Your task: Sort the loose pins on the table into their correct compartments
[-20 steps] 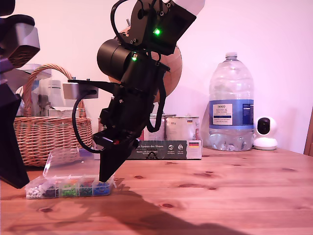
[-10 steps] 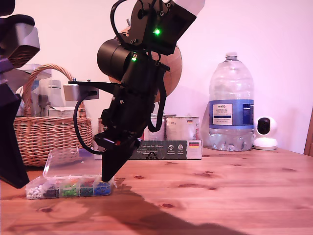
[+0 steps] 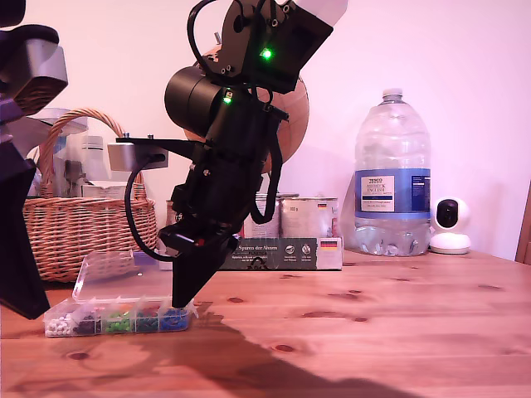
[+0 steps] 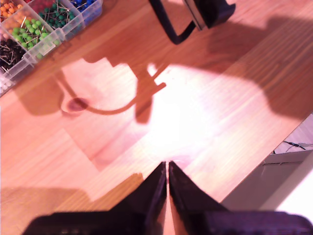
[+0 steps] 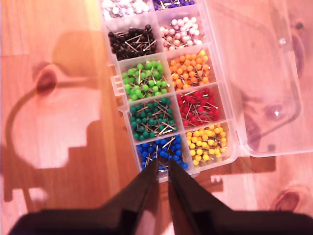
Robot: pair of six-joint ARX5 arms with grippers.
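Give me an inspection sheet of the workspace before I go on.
Surface: pine table, bare wood with knots, arm shadows.
Job's things: clear pin box open, lid folded back, colours sorted; loose pins: nothing seen.
Clutter: wicker basket, water bottle, tins, small white camera, all along the back.
Grippers: my second gripper has its fingers nearly together over the blue pins; a held pin cannot be told. My first gripper is shut over bare wood.
Cables: black cable loops beside the second arm, above the box.
Surroundings: pale wall.
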